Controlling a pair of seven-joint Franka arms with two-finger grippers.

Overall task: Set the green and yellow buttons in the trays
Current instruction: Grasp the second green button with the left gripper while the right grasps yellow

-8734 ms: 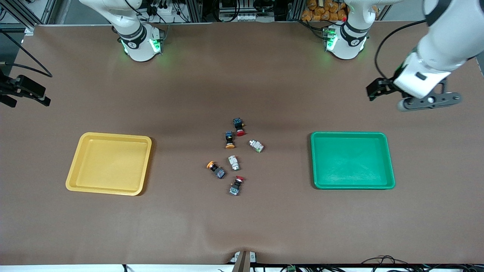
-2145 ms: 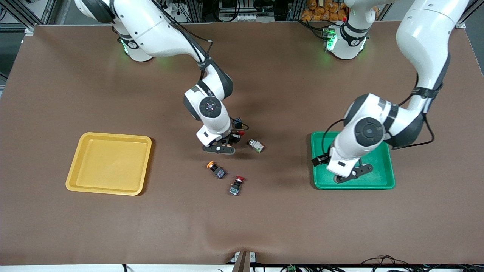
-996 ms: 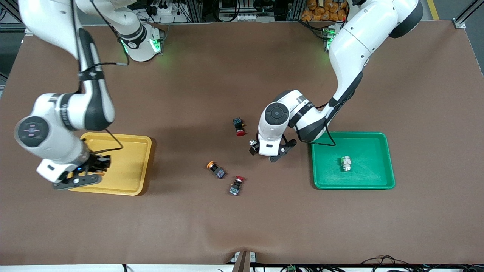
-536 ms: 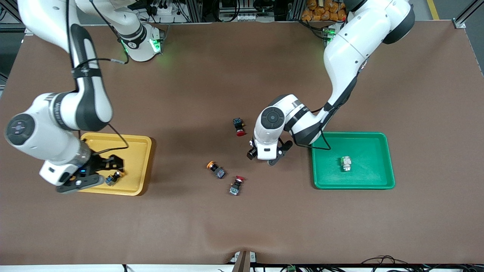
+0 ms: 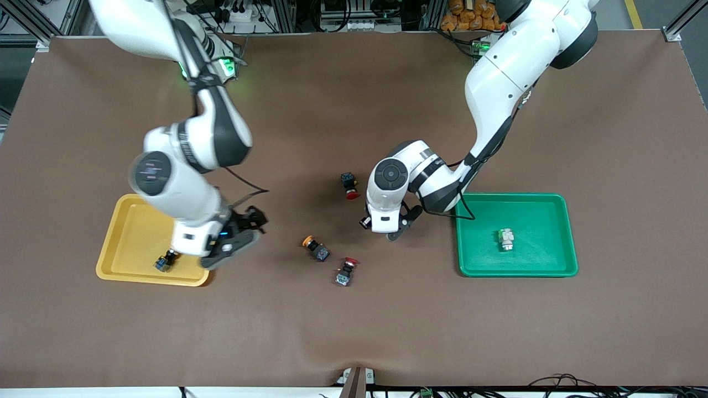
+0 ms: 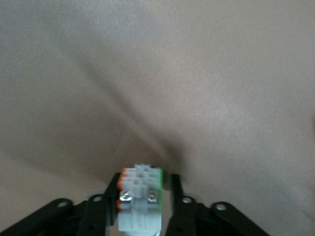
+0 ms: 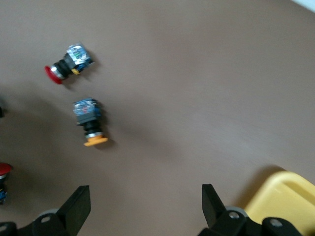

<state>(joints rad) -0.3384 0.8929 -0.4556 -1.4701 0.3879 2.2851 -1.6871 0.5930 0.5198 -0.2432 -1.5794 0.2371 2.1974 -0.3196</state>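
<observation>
We have one yellow button [image 5: 162, 262] in the yellow tray [image 5: 127, 232]. Right pincer [image 5: 235, 235] is wide open, empty, over the tabletop [image 5: 354, 331] beside that tray, likely heading for the loose yellow button [image 5: 316, 247] near centre. Left pincer [image 5: 387, 224] is closing on a green button [image 6: 139, 196], presumably bound for the green tray [image 5: 536, 260], which already holds one green-tipped switch [image 5: 505, 239].
</observation>
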